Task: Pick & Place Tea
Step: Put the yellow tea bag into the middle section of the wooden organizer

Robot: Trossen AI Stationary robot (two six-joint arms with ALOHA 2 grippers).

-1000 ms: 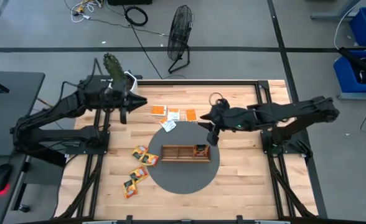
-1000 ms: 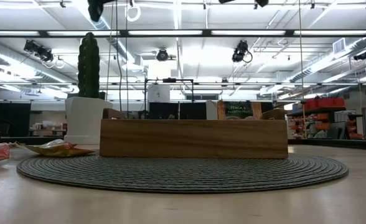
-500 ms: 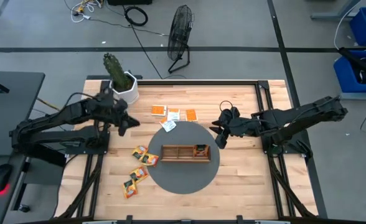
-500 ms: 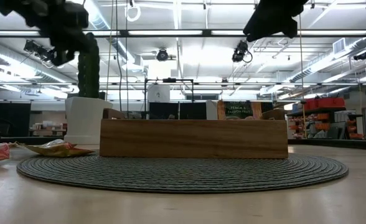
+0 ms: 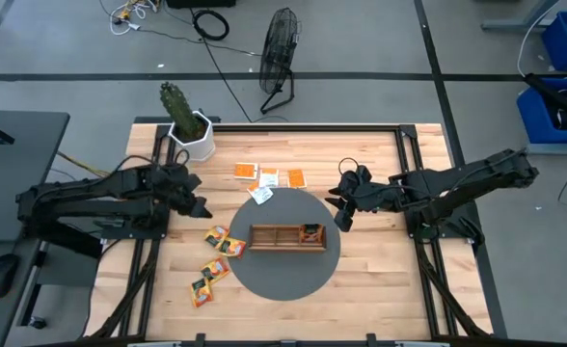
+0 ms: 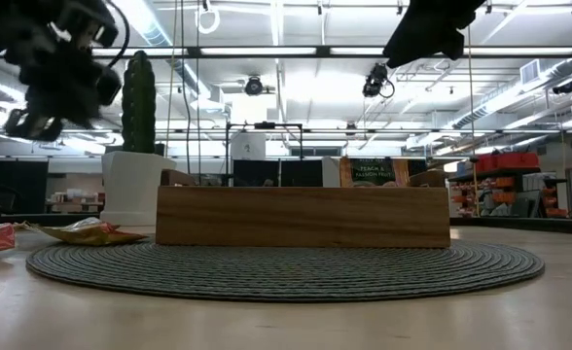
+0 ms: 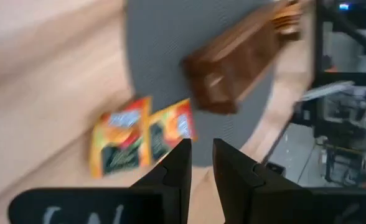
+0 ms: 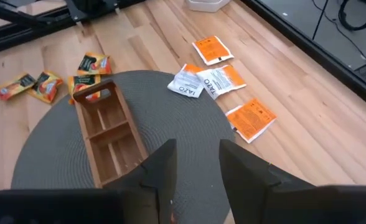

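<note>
Wooden tray (image 5: 287, 236) at frame centre on round grey mat (image 5: 285, 280), long axis left-right. Yellow sachets (image 5: 214, 258) scattered lower left on bare wood, one partly on the mat's edge; orange and white sachets (image 5: 267, 179) in a row above the mat.

Left gripper (image 5: 199, 205), fingers slightly parted, empty. Right gripper (image 5: 340, 218) likewise, empty, at mat's right edge.

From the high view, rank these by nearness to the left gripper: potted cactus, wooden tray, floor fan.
Left gripper:
1. Wooden tray, on the round mat toward the table's middle.
2. Potted cactus, table's far left corner; nearly a tie with the tray.
3. Floor fan, on the floor beyond the table.
</note>
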